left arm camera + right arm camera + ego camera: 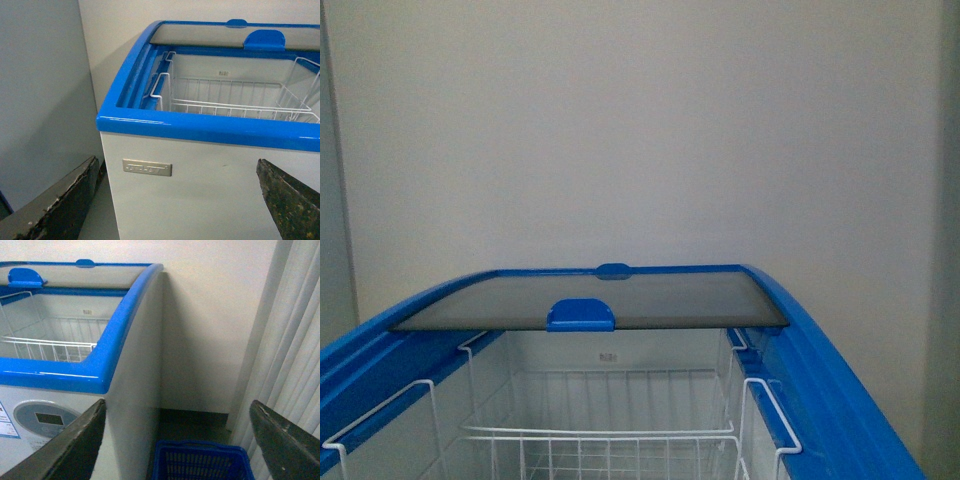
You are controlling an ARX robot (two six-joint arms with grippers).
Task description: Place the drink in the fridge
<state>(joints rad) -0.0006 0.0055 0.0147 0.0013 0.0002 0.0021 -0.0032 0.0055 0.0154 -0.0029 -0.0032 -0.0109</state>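
Note:
The fridge (840, 400), a white chest cooler with a blue top rim, stands straight ahead with its glass lid (590, 300) slid to the back. White wire baskets (600, 435) hang inside and hold nothing I can see. No drink shows in any view. My left gripper (177, 200) is open and empty in front of the fridge's white front wall (200, 190). My right gripper (177, 440) is open and empty beside the fridge's right corner (132, 405), above a blue basket (200, 462).
A grey panel (40, 100) stands left of the fridge. White vertical blinds (295, 340) hang to its right, with a narrow gap of dark floor (192, 422) between. The blue plastic basket sits on that floor. A plain wall (640, 130) is behind.

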